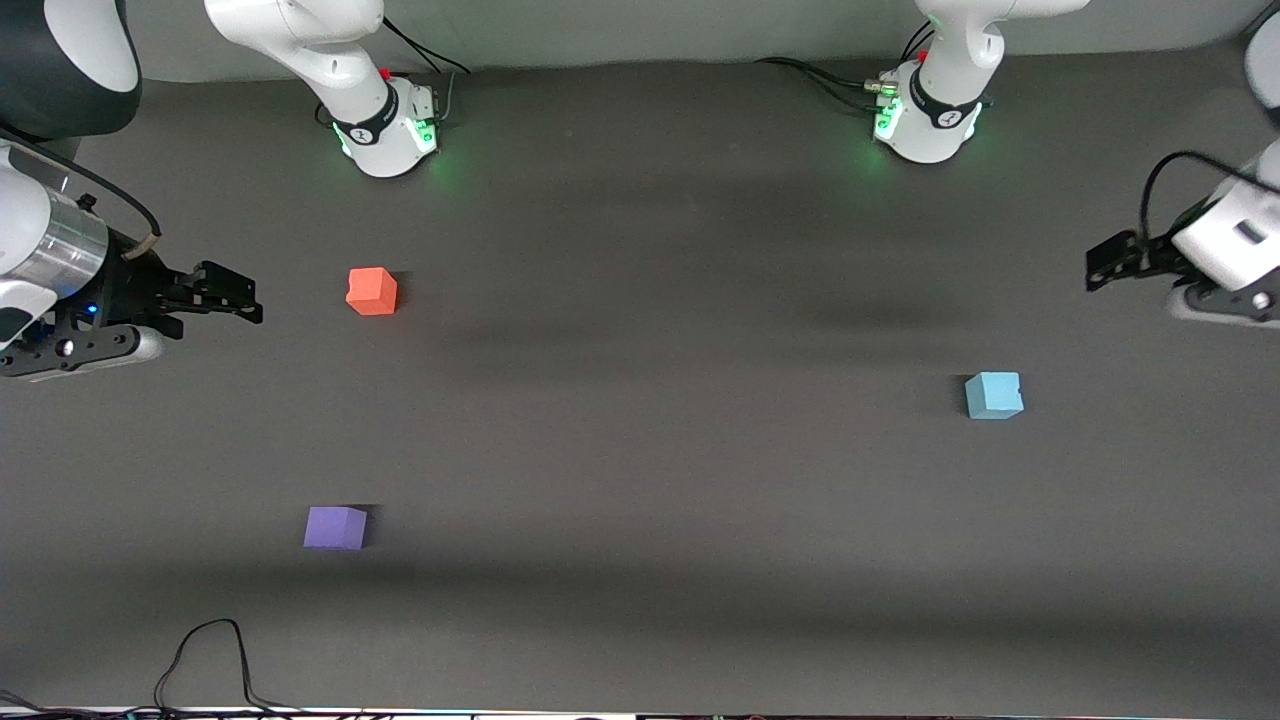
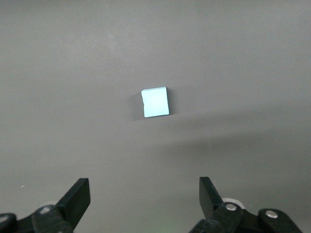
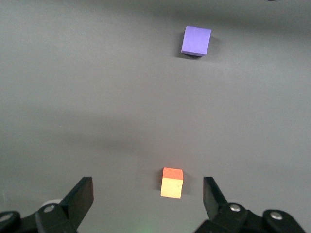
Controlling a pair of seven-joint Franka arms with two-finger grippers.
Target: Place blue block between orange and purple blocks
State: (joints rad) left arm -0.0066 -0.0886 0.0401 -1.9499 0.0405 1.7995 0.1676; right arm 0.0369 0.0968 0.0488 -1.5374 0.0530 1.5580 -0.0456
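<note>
The blue block [image 1: 994,394] lies on the table [image 1: 640,450], clear of the left gripper [image 2: 144,199], whose jaws are spread wide. The right gripper [image 3: 148,196], also wide open, hovers near the orange block [image 1: 372,291]; the purple block [image 1: 335,527] sits nearer the front camera.

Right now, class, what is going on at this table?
Nothing is held yet. The left gripper, open, hangs over the table near the blue block. The right gripper, also open, is near the orange block. The purple block sits nearer the camera, the gap between them unfilled.
</note>
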